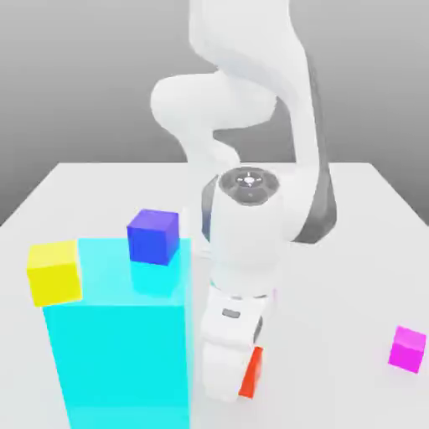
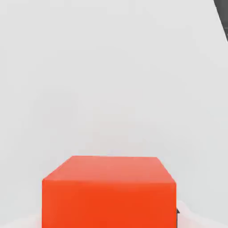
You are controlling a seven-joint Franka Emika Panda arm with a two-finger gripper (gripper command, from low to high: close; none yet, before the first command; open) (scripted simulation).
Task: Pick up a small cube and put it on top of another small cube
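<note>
You've got the gripper [image 2: 110, 221] closed on the red cube [image 1: 252, 373], low on the exterior view's right of the cyan block [image 1: 121, 360]; you see the blue cube [image 1: 153, 237] and yellow cube [image 1: 55, 275] at its top, and the magenta cube [image 1: 408, 349] well apart

Exterior view: bright, even light; white table [image 1: 318, 352] nearly washed out; shadows faint. Hand view: pale glare, soft reddish tint near cube [image 2: 109, 205].
</note>
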